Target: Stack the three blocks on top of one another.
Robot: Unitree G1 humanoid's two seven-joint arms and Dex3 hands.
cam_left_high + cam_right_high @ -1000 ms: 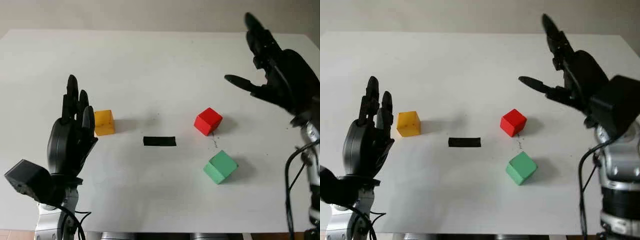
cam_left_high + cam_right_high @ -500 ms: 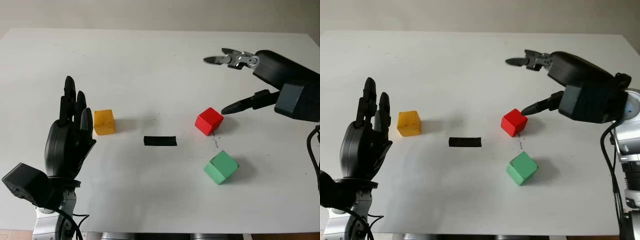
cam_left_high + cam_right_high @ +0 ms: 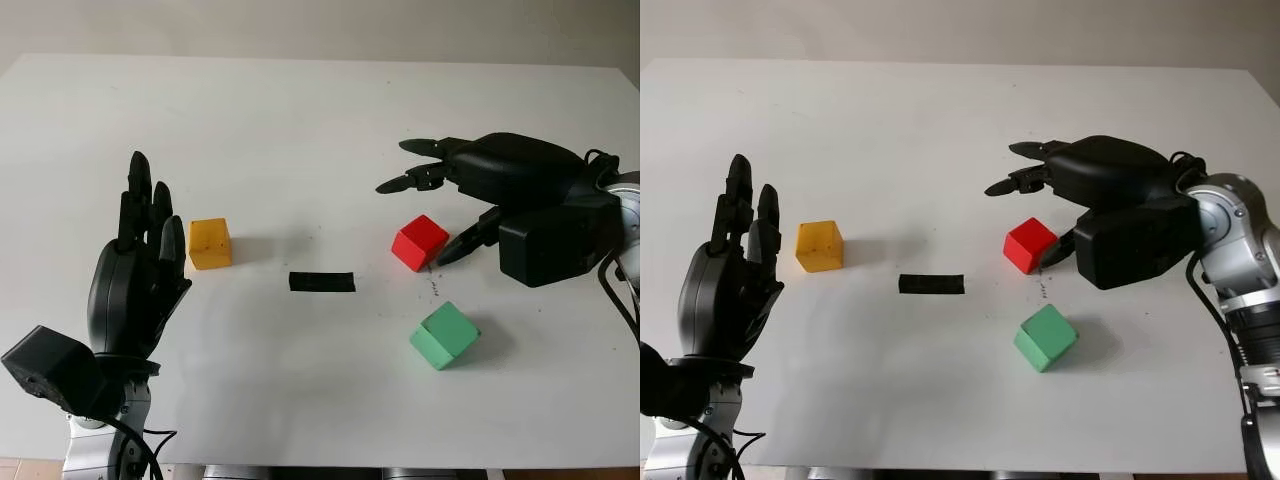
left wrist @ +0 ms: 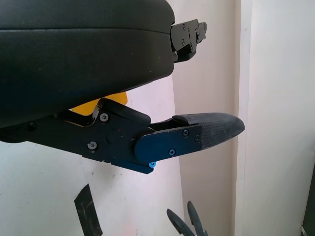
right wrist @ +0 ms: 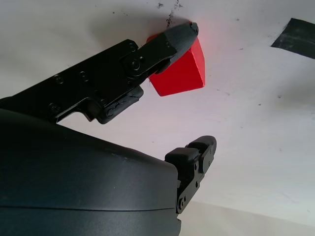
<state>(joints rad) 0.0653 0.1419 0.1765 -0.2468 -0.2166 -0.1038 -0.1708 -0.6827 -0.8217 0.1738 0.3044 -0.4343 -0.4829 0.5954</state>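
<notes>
Bright, even light — soft shadows, wrist views sharp close-up.

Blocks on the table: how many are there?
3. The yellow block sits by the left hand, the red block under the open right hand, the green block nearer the robot.

The left hand (image 3: pixel 140 270) stands upright at the near left, open, fingers pointing up, its forearm rising from the bottom edge. The right hand (image 3: pixel 455 205) reaches in from the right, palm down and open, thumb low and two fingers higher; the thumb tip may be touching something.
</notes>
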